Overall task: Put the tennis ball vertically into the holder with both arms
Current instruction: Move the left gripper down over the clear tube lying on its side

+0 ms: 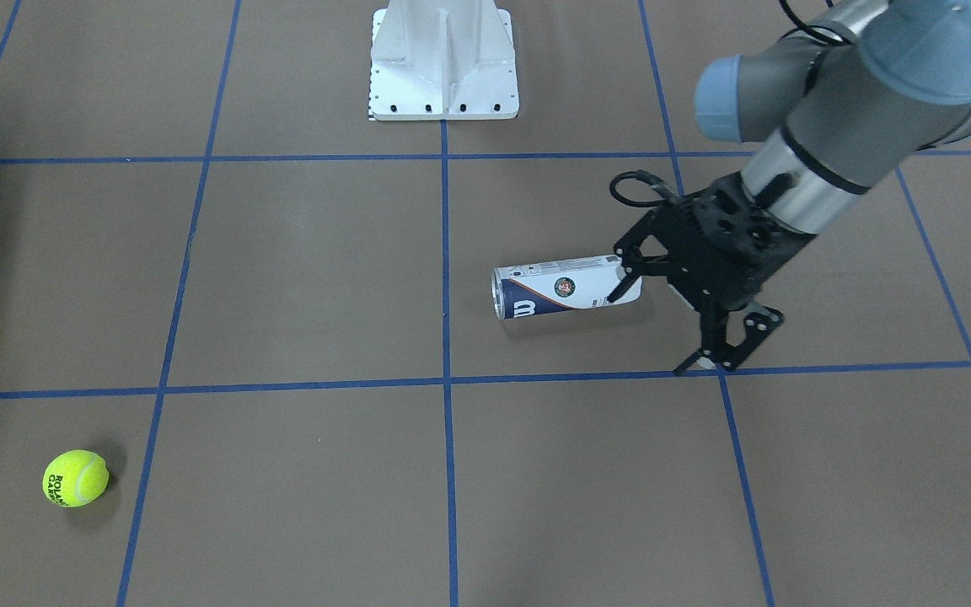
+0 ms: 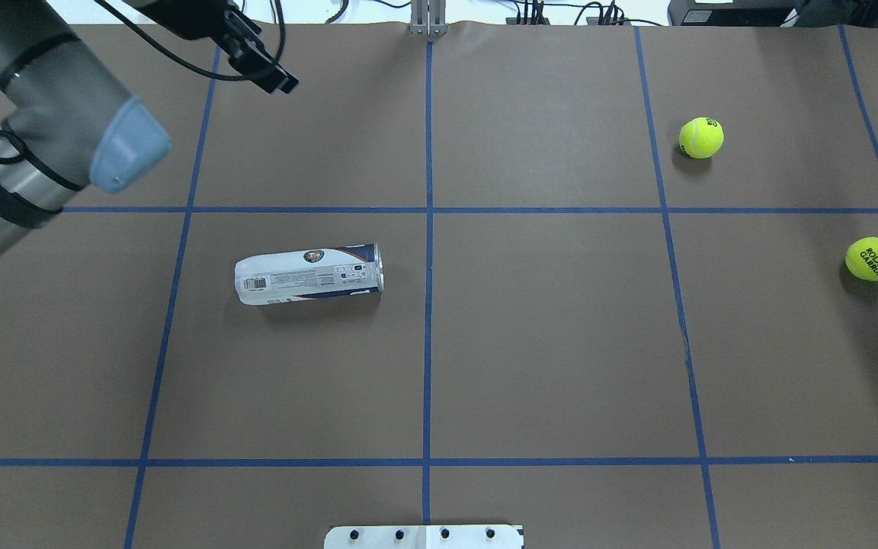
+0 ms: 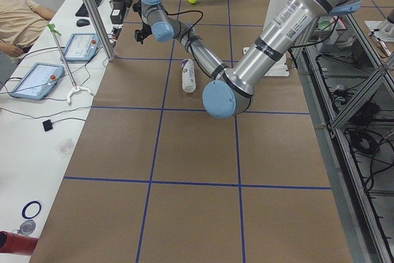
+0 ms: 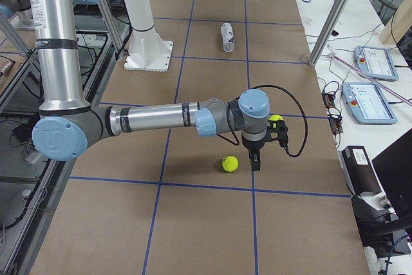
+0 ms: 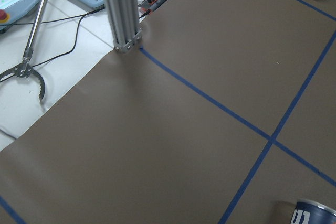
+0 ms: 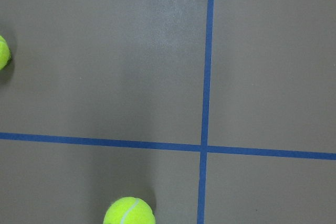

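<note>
The holder (image 1: 565,287) (image 2: 309,274) is a clear can with a white and navy label, lying on its side left of the table's centre. It also shows in the side views (image 3: 188,75) (image 4: 226,37). My left gripper (image 1: 662,329) is open and empty. It hangs above the table beside the holder's far end, apart from it. Two yellow tennis balls (image 2: 701,137) (image 2: 873,258) rest on the right half of the table. My right gripper (image 4: 255,159) hovers between those two tennis balls (image 4: 230,163) (image 4: 275,119); it is open.
The white pedestal base (image 1: 443,63) stands at the robot's side of the table. An aluminium post (image 5: 122,9) rises at the far table edge. Beyond it lie tablets (image 3: 37,81) and cables, and a person (image 3: 18,16) sits there. Blue tape lines grid the brown table.
</note>
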You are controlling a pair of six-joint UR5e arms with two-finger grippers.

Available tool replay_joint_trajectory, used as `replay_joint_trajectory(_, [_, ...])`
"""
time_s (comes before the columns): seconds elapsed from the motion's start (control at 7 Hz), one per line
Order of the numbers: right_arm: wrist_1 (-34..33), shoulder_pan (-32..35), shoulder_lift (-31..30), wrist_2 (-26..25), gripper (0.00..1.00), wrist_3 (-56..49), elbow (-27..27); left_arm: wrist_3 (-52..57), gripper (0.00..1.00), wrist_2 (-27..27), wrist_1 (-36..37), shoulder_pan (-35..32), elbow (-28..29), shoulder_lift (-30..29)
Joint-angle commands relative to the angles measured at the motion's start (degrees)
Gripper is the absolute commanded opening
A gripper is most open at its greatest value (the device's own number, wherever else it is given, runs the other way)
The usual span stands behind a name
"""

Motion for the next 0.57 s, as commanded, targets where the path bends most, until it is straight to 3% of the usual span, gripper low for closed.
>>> replay_joint_trajectory(0.0, [0.0,0.0,0.0,0.44,1.0,0.14,0.17,8.82,0.99,1.03,1.94,4.85,-2.27,0.17])
replay_joint_trajectory(0.29, [0.09,0.0,0.0,0.44,1.0,0.14,0.17,22.44,0.99,1.03,13.4,7.83,-4.11,-0.35])
replay_joint_trajectory(0.43, [0.09,0.0,0.0,0.44,1.0,0.14,0.17,26.6,0.99,1.03,15.29,8.46,-4.04,-0.26])
